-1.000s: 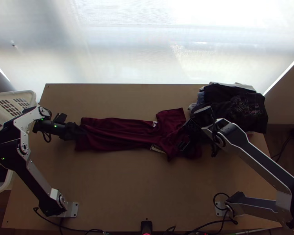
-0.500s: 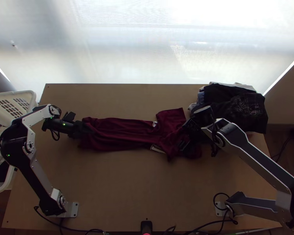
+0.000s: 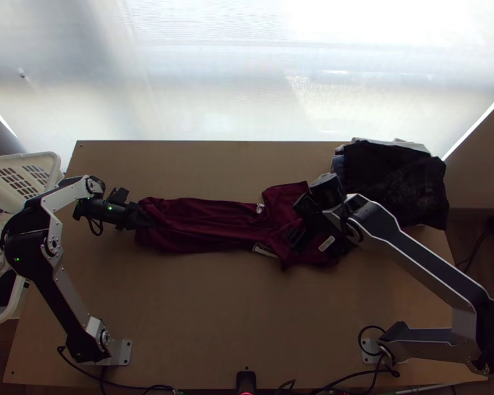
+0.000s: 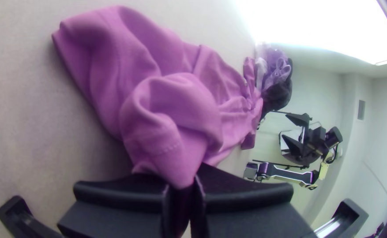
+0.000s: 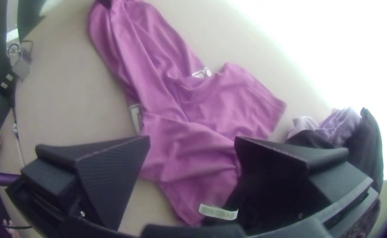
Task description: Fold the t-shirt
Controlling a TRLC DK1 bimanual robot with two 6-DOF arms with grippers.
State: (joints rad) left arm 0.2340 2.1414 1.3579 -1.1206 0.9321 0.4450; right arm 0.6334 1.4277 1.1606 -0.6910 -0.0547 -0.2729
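White daylight floods through the broad, pale, translucent panel (image 3: 247,72) beyond the jaws of the left gripper (image 3: 147,221) and right gripper (image 3: 301,222), while the flat, light-wood table (image 3: 194,316) around them lies dim. Both wrist views look brighter, with blown-out glare well beyond the jaws. A soft shadow falls beside the left jaws. Fisheye distortion bows straight edges, and the outermost corners darken.
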